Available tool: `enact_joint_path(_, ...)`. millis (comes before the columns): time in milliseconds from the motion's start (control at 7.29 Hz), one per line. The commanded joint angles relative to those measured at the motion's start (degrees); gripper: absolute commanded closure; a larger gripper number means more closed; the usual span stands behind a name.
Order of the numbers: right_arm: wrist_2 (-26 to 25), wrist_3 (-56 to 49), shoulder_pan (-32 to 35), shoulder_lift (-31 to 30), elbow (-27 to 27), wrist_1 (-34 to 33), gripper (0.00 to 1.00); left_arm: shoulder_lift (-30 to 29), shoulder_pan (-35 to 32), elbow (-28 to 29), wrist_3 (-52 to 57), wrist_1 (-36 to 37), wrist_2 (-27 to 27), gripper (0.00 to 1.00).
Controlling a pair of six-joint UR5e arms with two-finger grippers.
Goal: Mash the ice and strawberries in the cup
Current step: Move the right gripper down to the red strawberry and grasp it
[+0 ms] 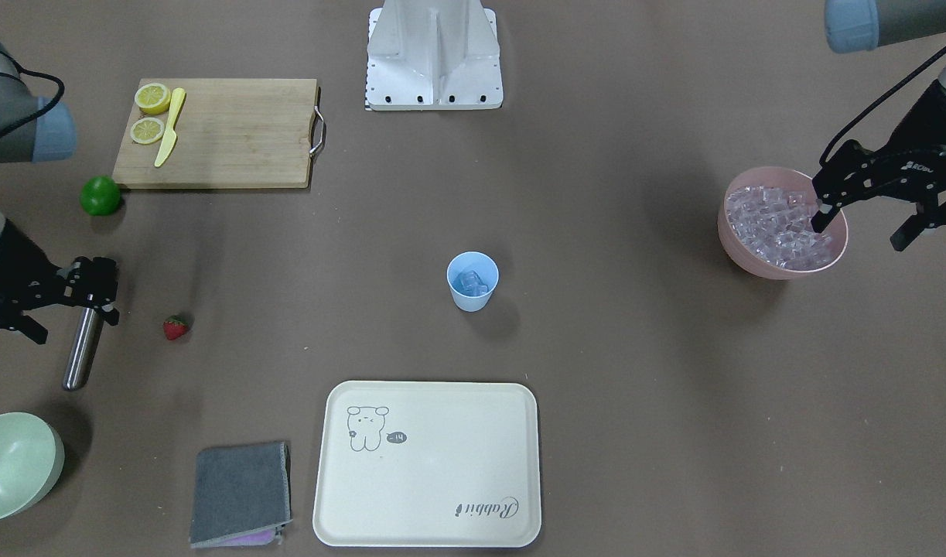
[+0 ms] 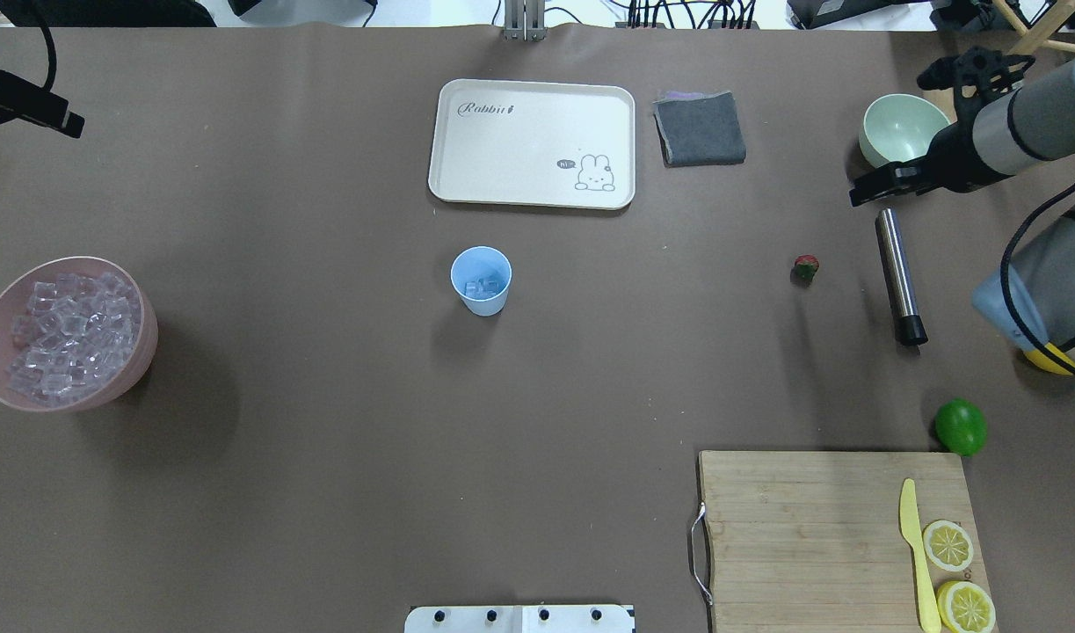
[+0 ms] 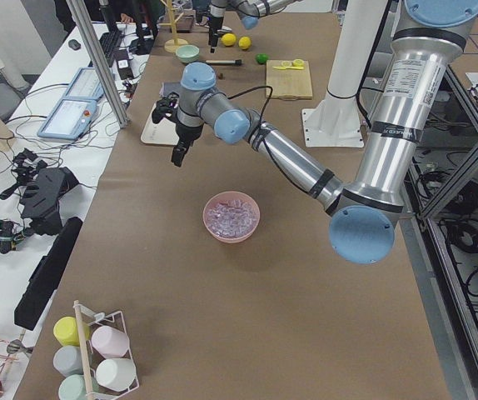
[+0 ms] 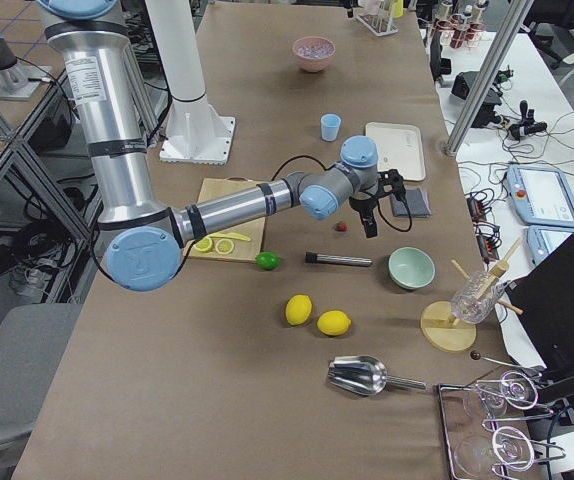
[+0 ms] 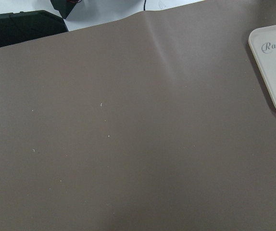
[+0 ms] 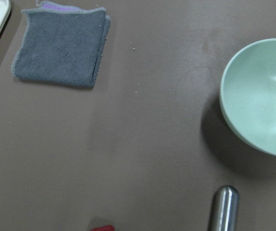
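Two arms reach over the brown worktop (image 2: 326, 457), and neither holds anything. The left pincer (image 1: 863, 228) hangs high on the left, to the far side of the pink bowl (image 1: 751, 259), with its jaws spread wide and empty. The right pincer (image 1: 101, 294) hovers at the far right by the far end of the rod (image 2: 897, 274), jaws apart and touching nothing.

The board (image 2: 801, 527) lies near right and the tray (image 2: 519, 141) far centre. At the left edge, the pink bowl is heaped with ice (image 2: 62, 330). A green bowl (image 2: 897, 132) sits far right, with a grey cloth (image 2: 700, 129) between it and the tray. The rod lies flat, just right of the strawberry (image 2: 806, 266). The cup (image 2: 483, 303) stands upright mid-worktop on the near side of the tray, with a few cubes inside. A lime (image 2: 960, 426) rests by the board's far right corner. The strawberry lies alone, well right of the cup and not yet in it.

The berry looks soft and light and would bruise easily, so it is best pinched gently across its broad shoulders under the cap. The cubes are hard and probably slick. The cup seems thin and light and likely to tip or skate under mashing, so its wall should be braced near the rim. The rod is stiff and smooth and may roll, so it should be gripped around its middle.
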Motion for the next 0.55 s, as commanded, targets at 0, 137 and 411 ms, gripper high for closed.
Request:
enact_joint_path(0,-4.7,6.6,-5.7,0.4,-1.8,3.0,0.0,0.2,-0.2,0.0,0.1,-0.3,-0.2,0.03)
enact_joint_path(137,-7.8,8.2,-8.2,0.9,-3.0,4.1,0.0,0.1,-0.2,0.5,0.1,-0.3,-0.2,0.03)
enact_joint_path(411,-8.4,10.0,-10.3,2.6,-6.9,4.6,0.0,-0.3,-0.2,0.5,0.1,-0.2,-0.2,0.03)
